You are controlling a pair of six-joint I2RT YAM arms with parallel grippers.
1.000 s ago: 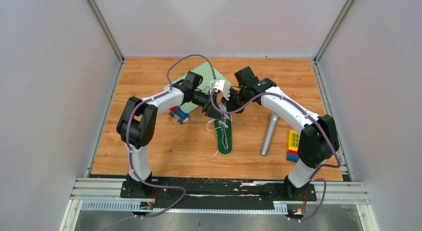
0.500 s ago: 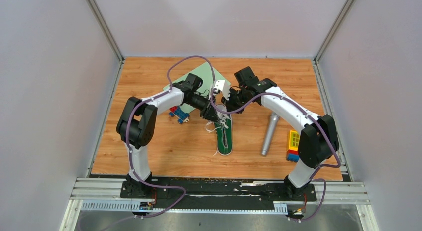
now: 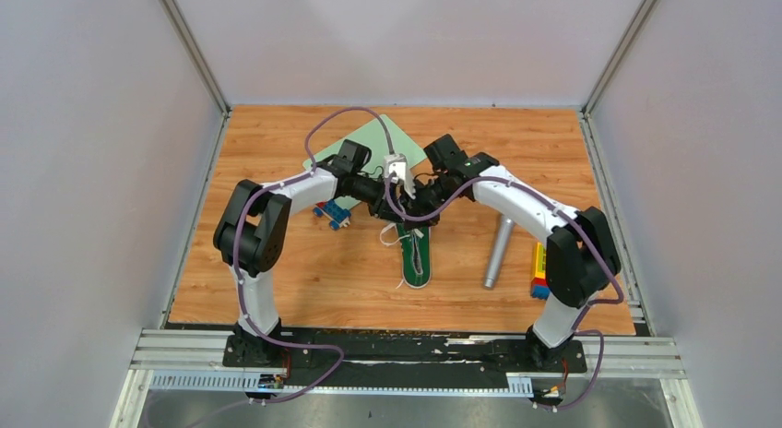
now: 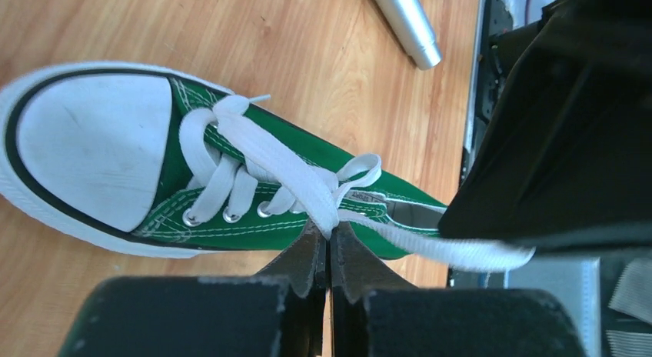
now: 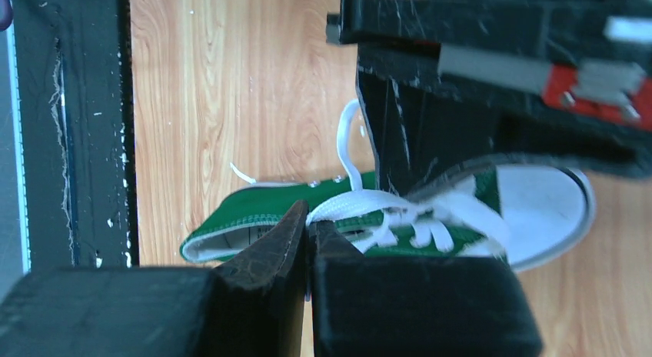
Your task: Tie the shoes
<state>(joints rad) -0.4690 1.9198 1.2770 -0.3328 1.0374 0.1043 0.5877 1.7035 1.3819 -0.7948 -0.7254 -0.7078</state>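
From above, the green shoe lies in the middle of the wooden desk. Its white toe points to the far edge. The left arm and the right arm both bend in and meet just over the far end of the shoe. The left jaws and the right jaws sit side by side there, above the white laces. From up here I cannot tell how the jaws stand. A grey microphone lies to the right of the shoe, apart from it. The left blocks sit on the left of the shoe. The right blocks sit past the microphone, partly behind the right arm. A green mat lies on the far side, partly under the arms.

In the left wrist view, the shoe fills the middle, with its toe cap on the left. The left jaws are pressed tight together, and a lace is pinched between their tips. Another flat piece of lace runs off to the right, under the black end of the right arm.

In the right wrist view, the right jaws are squeezed together too, with a lace caught at their tips. The shoe lies just past them. The black end of the left arm hides part of it.
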